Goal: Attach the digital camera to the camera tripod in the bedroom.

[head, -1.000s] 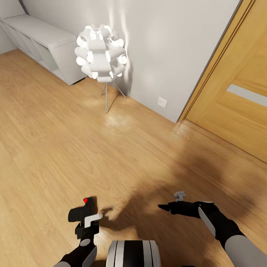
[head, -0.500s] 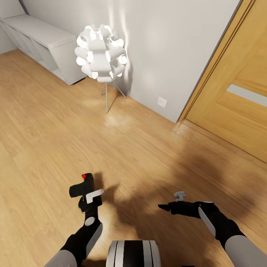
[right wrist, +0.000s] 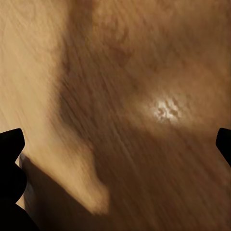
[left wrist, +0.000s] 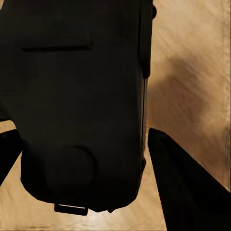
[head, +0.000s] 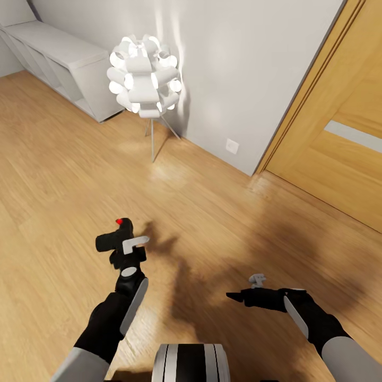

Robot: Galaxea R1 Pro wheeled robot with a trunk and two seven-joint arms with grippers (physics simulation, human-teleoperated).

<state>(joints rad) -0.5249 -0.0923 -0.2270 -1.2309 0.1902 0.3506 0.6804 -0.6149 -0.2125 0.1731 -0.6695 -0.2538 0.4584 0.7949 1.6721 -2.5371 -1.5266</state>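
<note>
The left claw (head: 126,249) held the black camera (head: 114,240) tight above the light wood floor (head: 63,191). The right claw (head: 240,297) was open and empty. A white ball lamp (head: 144,76) stood by the grey wall (head: 239,63), near a wooden door (head: 339,132).

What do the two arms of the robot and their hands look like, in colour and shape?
Both arms are black near the wrist and turn light grey toward the body. Each forearm carries a long light grey panel. The left hand is black with a small grey bracket beside it and a grey round disc at the wrist. The right hand is black, ends in pointed fingers, and has a small grey part on top.
</note>
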